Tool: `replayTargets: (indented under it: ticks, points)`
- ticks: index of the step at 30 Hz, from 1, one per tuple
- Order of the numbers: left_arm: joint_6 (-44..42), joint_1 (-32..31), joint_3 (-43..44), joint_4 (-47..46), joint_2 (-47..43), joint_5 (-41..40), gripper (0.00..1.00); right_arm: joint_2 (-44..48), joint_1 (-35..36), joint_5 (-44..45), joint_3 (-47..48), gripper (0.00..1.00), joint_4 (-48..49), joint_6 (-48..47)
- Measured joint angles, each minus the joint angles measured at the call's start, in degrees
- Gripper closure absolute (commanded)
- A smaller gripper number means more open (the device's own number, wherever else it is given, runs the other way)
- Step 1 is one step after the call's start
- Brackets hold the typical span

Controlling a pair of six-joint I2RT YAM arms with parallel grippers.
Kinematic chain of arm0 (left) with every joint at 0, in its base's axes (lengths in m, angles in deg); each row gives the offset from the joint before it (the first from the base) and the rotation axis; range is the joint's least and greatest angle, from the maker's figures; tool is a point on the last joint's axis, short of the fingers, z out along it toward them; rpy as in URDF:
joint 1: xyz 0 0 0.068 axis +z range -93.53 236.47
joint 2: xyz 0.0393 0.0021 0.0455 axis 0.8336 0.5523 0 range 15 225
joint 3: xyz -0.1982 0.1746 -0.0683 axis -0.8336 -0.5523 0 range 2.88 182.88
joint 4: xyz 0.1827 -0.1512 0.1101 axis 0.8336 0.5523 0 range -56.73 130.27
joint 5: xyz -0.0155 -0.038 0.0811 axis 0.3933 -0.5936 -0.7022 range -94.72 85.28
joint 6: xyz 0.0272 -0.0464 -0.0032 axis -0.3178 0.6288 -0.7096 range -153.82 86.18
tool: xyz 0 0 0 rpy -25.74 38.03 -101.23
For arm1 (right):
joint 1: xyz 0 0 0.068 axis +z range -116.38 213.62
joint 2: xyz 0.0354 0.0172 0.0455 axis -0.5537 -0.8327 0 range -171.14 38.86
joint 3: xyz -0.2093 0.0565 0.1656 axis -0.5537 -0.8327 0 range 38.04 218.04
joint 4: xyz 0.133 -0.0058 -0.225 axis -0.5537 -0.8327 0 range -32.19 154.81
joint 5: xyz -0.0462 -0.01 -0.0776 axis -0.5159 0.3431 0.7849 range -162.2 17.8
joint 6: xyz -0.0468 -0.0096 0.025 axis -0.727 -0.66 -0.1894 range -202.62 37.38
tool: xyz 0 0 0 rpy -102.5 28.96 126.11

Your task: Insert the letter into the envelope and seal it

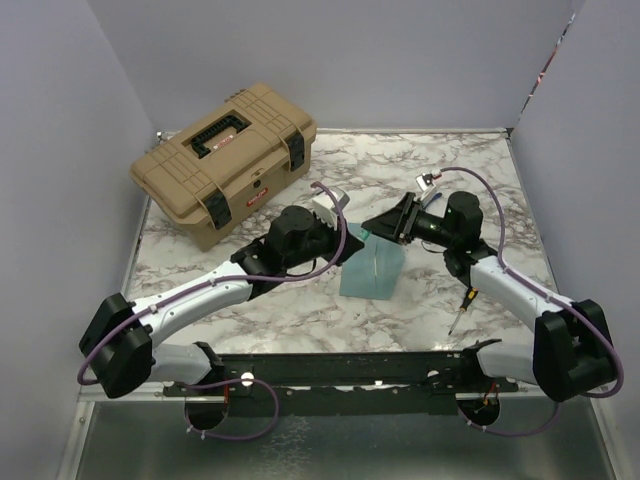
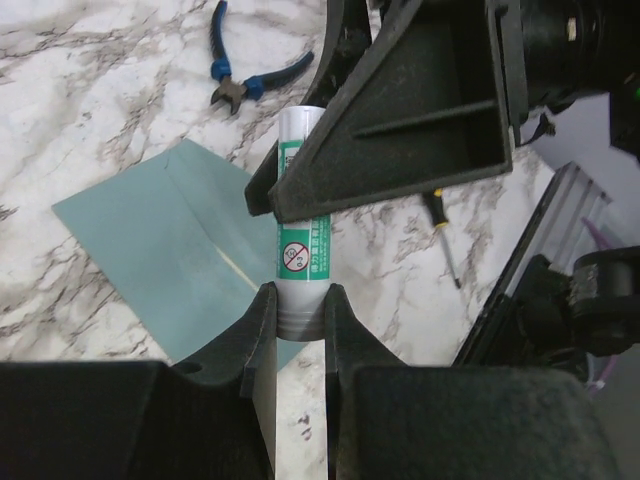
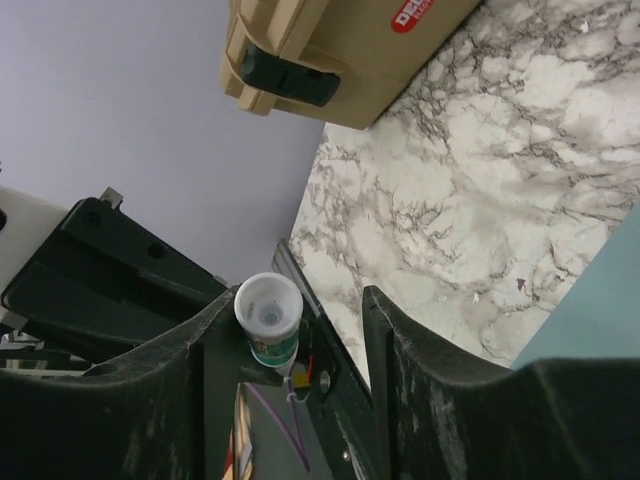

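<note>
The teal envelope lies flat on the marble table between the arms; it also shows in the left wrist view, with a crease across it. The cream letter is not visible in any view. My left gripper is shut on the grey base of a white-and-green glue stick, holding it above the envelope's edge. My right gripper is open, its jaws standing around the stick's far end, which sits close to one finger. In the top view the two grippers meet over the envelope's far edge.
A tan toolbox stands at the back left. Blue-handled pliers lie beyond the envelope. A small screwdriver lies on the table near the right arm. Walls close in the table at the left, back and right.
</note>
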Motion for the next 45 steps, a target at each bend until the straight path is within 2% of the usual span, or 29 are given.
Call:
replayTargets:
  ticks: [6, 11, 13, 16, 18, 20, 22, 25, 28, 33, 38, 41, 45]
  points:
    - [6.5, 0.0, -0.3, -7.0, 0.8, 1.2, 1.0, 4.5, 2.8, 8.2, -3.3, 0.57, 6.7, 1.2]
    - [9.9, 0.2, -1.1, -10.8, 0.9, 0.8, 1.0, 4.9, 3.3, 10.4, -3.4, 0.65, 10.1, 1.8]
    - [11.3, 0.2, -1.4, -11.8, 1.1, 0.4, 1.0, 4.9, 3.3, 10.7, -3.7, 0.74, 11.1, 2.3]
    - [12.9, 0.1, -2.0, -13.2, 1.4, -0.3, 1.0, 5.3, 3.6, 11.3, -4.1, 0.94, 12.1, 2.8]
    - [13.6, 0.0, -2.2, -13.8, 1.5, -0.6, 0.82, 5.7, 3.6, 11.7, -4.5, 0.99, 12.2, 3.1]
    - [13.7, 0.0, -2.2, -14.0, 1.6, -0.6, 0.51, 6.1, 3.6, 11.9, -4.5, 1.0, 12.0, 2.5]
    - [13.6, 0.0, -2.1, -13.6, 1.6, -0.6, 0.31, 6.5, 3.6, 12.0, -4.5, 1.0, 11.2, 0.9]
    - [12.5, 0.2, -0.3, -10.3, 1.6, -0.2, 0.22, 6.8, 3.6, 11.9, -4.0, 1.0, 7.8, -5.2]
    - [10.5, 1.5, 1.4, -6.0, 0.4, 2.4, 0.19, 6.8, 3.6, 9.8, -2.2, 1.0, 3.0, -14.5]
    - [10.1, 6.5, 2.7, -1.5, -3.8, 6.4, 0.2, 6.4, 3.6, 0.8, 2.7, 0.99, -2.7, -29.5]
    - [14.1, 8.5, 7.8, -0.3, -1.3, 11.0, 0.21, 3.8, 3.6, -6.2, 7.8, 0.99, -8.9, -41.0]
    - [16.4, 8.5, 10.6, 0.7, 1.9, 14.9, 0.24, 3.5, 3.7, -7.7, 8.9, 0.99, -12.7, -46.2]
    - [18.5, 8.5, 13.5, 5.1, 5.9, 18.7, 0.34, 3.5, 4.0, -7.7, 9.2, 1.0, -16.2, -50.9]
